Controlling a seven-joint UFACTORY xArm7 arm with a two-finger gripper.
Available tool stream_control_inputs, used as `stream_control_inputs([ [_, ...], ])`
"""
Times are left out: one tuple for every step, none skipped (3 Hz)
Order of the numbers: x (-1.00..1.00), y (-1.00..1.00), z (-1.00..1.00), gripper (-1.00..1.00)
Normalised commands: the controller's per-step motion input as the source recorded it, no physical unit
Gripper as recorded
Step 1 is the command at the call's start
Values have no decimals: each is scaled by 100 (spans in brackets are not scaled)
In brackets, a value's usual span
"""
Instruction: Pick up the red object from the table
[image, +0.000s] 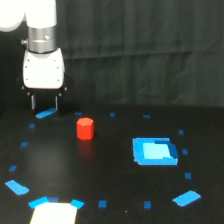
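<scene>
Approaching the small matte red-orange cylinder (85, 128) standing on the flat black table (110, 170).
The white gripper (45, 104) hovers empty, its dark fingers (33, 102) parted; the cylinder sits lower and toward the exterior view's right of them, apart. Next, I judge: shift across, descend, straddle it.

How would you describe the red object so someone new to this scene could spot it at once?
Start from the black table, dotted with blue tape marks. Find the large blue square patch toward the exterior view's right; the red object stands apart to its left, below and right of the white gripper. It is the only red, upright cylinder; everything near it is flat blue tape.
</scene>
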Motion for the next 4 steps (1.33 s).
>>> stream_control_inputs([
  [100, -68, -39, 100],
  [100, -100, -15, 100],
  [100, -96, -22, 100],
  [96, -100, -30, 100],
])
